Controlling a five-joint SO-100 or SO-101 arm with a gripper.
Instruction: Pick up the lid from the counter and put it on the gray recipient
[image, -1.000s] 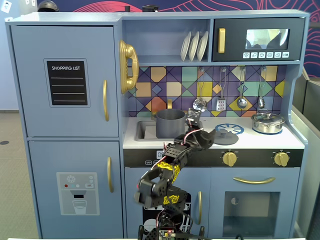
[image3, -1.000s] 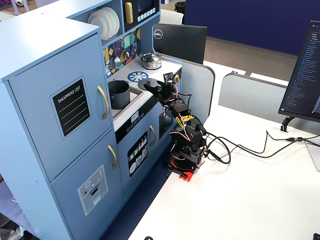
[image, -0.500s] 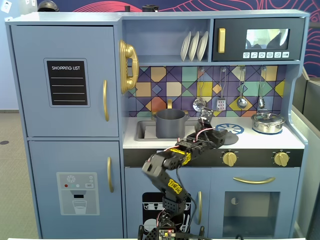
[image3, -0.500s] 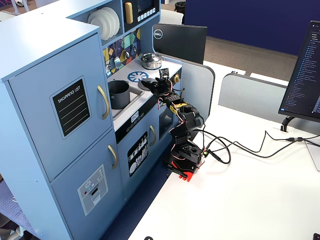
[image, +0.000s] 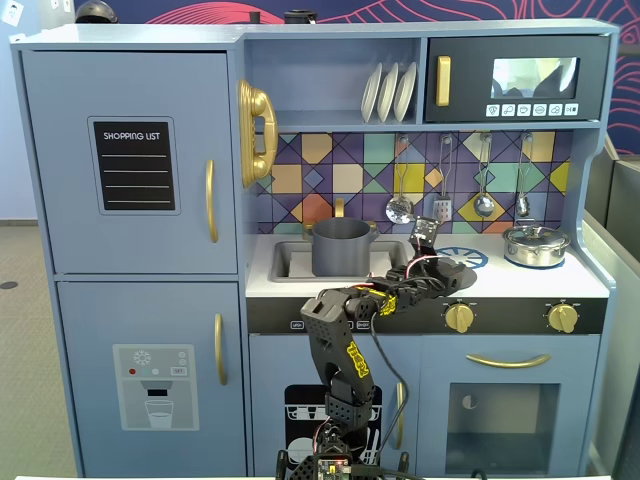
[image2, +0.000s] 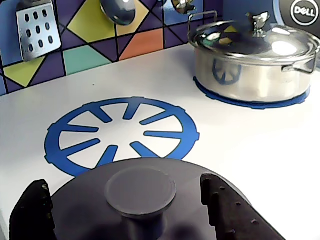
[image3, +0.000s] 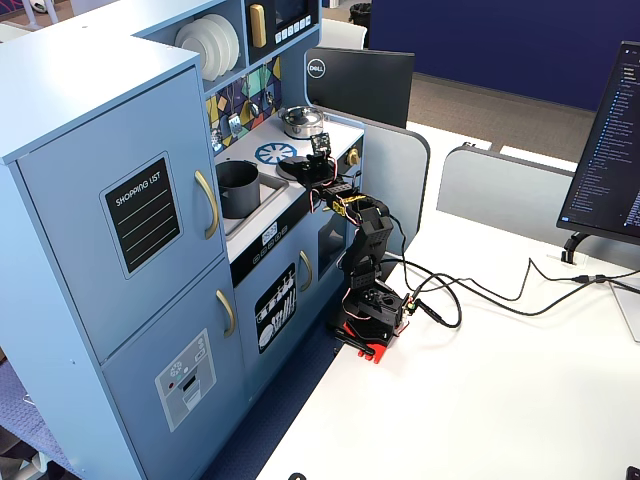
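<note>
Lid (image2: 150, 210) lay flat on worktop (image2: 250, 150) near front edge, just before blue burner ring (image2: 122, 132). Gripper (image2: 132, 210) spread wide, fingers (image2: 30, 210) flanking centre knob (image2: 140, 192), nothing held. Judged light, rigid, matte; knob best hold.

White worktop (image2: 260, 150) of toy kitchen. Blue printed burner ring (image2: 122, 132) at middle; dark gray lid (image2: 145, 205) resting on worktop just in front of it. Shiny silver pot (image2: 250, 62) on second blue ring, right. Gray recipient (image: 341, 246) in sink recess (image: 283, 262), left.
</note>
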